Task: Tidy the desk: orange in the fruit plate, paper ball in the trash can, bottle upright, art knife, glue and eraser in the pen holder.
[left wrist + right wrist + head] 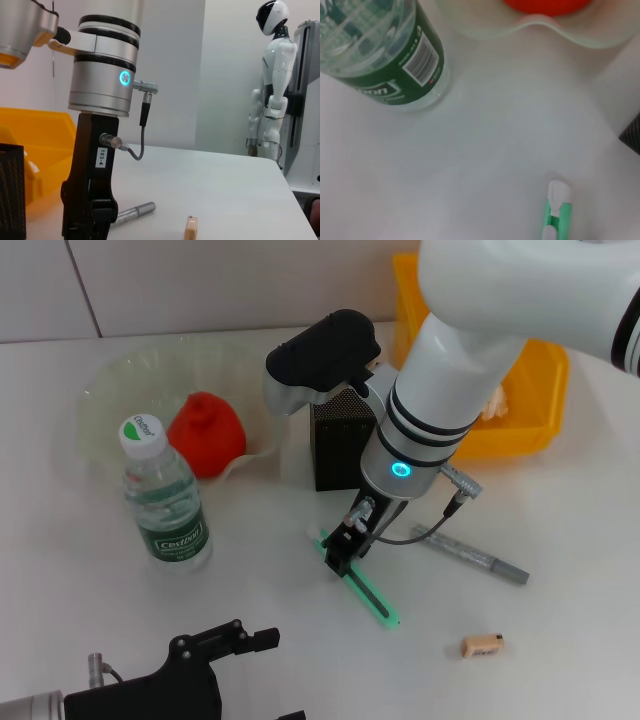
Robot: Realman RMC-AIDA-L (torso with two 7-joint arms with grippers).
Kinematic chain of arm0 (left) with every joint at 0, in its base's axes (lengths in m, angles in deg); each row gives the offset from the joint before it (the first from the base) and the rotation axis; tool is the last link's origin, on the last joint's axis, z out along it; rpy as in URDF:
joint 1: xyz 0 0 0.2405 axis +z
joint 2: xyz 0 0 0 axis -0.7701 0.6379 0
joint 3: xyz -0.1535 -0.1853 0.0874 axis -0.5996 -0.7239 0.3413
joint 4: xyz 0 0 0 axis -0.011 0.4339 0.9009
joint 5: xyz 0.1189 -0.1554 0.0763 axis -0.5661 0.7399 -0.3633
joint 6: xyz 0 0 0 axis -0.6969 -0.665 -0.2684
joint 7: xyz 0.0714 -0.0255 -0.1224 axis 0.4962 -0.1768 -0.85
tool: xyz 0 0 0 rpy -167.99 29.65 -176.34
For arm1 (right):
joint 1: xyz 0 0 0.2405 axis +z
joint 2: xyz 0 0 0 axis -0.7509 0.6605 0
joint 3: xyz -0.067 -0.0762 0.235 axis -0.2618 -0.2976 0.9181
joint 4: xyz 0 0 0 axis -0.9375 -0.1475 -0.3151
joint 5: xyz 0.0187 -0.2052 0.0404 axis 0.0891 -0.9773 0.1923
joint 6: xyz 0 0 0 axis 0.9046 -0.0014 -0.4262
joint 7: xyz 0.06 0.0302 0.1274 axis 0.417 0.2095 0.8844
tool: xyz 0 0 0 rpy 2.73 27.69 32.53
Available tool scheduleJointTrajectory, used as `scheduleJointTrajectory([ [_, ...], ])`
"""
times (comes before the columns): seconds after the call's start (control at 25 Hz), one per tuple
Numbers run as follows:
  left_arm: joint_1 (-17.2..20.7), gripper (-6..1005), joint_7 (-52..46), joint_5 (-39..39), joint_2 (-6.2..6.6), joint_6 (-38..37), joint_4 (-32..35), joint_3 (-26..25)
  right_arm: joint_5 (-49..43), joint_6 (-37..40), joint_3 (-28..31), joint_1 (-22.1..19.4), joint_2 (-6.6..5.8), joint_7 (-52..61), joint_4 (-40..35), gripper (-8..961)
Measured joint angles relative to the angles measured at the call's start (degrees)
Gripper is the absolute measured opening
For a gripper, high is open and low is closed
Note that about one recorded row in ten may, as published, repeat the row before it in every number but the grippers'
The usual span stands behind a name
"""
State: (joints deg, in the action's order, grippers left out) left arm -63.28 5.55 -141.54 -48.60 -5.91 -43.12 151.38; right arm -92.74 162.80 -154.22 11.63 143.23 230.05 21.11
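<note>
Closest to my head camera is the left gripper (262,640), parked low at the near edge of the desk with its black fingers pointing toward the middle; they are spread wide. The working arm is the right one: the right gripper (343,545) has its black fingers down at the far end of the art knife (370,597), a green-and-white strip lying flat on the desk, and from here they look set around it, though I cannot tell if they are already pinching. The knife's long axis runs diagonally, from the gripper's tip toward me and to the right, so the free end trails away from the pen holder (338,446), the dark mesh box just behind the gripper. I judge that lift and short carry back to the holder to be the next move, and the right arm is plainly the nearer one. The grey glue stick (472,554) lies just right of the gripper, the eraser (482,645) nearer me. The bottle (163,496) already stands upright, its green label reading "Cestbon". The orange (206,433) sits in the fruit plate (110,390). In the left wrist view a tag on the right gripper reads "103-4".
</note>
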Motion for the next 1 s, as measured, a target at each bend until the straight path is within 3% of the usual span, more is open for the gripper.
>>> scheduleJointTrajectory([
  [1.0,0.0,787,0.0,0.0,0.00,0.1,0.0,0.1,0.1,-0.4,0.4,0.0,0.00,0.0,0.3,302],
])
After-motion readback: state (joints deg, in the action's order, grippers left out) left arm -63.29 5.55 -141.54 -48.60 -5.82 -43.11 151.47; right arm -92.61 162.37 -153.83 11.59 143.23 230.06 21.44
